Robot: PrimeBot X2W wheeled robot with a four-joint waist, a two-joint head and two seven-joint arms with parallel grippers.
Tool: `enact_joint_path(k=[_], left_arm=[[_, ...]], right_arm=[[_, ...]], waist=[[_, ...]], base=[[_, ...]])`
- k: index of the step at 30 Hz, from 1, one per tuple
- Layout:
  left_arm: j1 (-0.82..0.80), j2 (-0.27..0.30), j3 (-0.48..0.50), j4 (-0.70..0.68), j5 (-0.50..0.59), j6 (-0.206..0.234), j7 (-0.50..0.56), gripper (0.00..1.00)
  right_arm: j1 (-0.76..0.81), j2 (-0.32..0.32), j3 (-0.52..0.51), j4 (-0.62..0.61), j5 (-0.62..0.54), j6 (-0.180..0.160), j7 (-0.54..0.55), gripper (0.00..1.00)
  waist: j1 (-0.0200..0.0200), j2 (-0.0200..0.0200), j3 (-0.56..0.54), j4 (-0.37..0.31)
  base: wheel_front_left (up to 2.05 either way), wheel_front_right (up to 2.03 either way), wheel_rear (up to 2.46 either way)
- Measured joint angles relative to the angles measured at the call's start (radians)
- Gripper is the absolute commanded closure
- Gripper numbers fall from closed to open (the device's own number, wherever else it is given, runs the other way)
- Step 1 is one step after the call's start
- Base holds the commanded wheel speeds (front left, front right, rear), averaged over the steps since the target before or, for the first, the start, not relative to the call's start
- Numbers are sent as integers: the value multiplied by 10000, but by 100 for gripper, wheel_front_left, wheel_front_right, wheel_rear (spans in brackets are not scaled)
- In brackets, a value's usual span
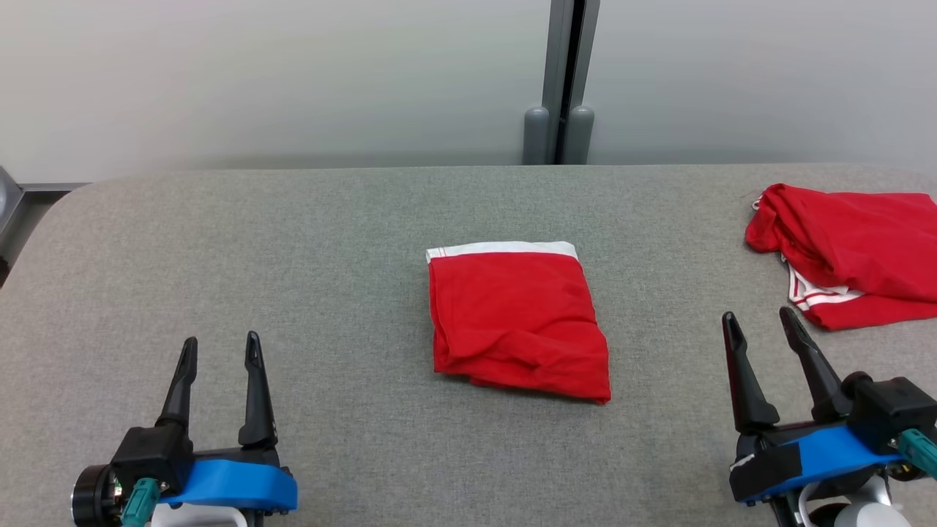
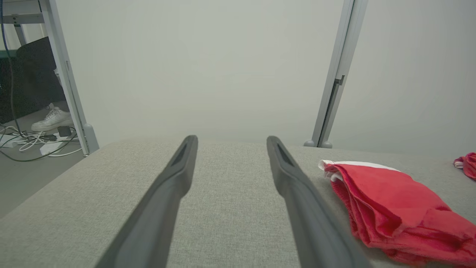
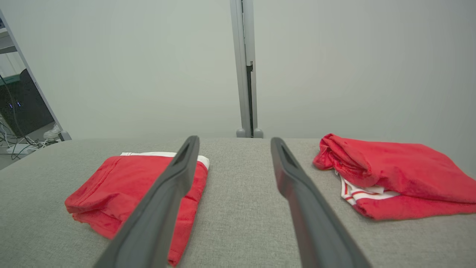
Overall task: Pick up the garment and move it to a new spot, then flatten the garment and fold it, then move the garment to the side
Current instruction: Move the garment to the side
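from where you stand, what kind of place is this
Likely a lab or office test space, not a home: a grey cloth-covered table against plain partition panels, with loose cables on the floor beside it.

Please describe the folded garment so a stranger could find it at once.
Look at the grey table. At its middle lies the folded garment, a neat red rectangle with a white band along its far edge. The red pile at the table's right edge is rumpled.
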State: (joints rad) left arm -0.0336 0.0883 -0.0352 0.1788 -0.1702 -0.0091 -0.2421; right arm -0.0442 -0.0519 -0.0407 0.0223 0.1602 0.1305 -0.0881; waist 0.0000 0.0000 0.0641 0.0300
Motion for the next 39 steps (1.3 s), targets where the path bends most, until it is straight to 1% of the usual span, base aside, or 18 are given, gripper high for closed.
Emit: enact_joint_path(k=[8,12,15,21,25,29,34,39], left_arm=[[67,48,-52,-42,-50,31,29,0],[64,65,-65,-56,-92,42,31,0],[27,71,-102,-59,-127,42,33,0],[-275,61,-222,-65,-148,46,33,0],[-422,33,-339,-19,-188,75,27,0],[-648,-23,-464,73,-247,73,-17,0],[-924,-94,-558,244,-341,73,-79,0],[-1054,-146,-598,422,-414,73,-151,0]], right_arm=[[70,4,-4,36,77,0,48,0],[-39,4,10,257,69,0,44,0],[-582,4,119,431,-25,0,-8,0],[-2333,8,667,907,-180,0,73,0],[-3424,6,907,1641,-334,0,351,0],[-4164,-71,947,2491,-460,0,447,0],[-4561,-253,782,3726,-558,0,560,0],[-4628,-366,485,5020,-725,0,591,0]], waist=[[1,0,6,16],[1,0,65,27],[1,0,140,74],[0,0,392,300],[1,0,606,562],[1,0,863,919],[2,0,1249,1395],[2,0,1586,1797]], base=[[0,0,0],[0,0,0],[0,0,0],[0,0,0],[0,0,0],[0,0,0],[0,0,0],[0,0,0]])
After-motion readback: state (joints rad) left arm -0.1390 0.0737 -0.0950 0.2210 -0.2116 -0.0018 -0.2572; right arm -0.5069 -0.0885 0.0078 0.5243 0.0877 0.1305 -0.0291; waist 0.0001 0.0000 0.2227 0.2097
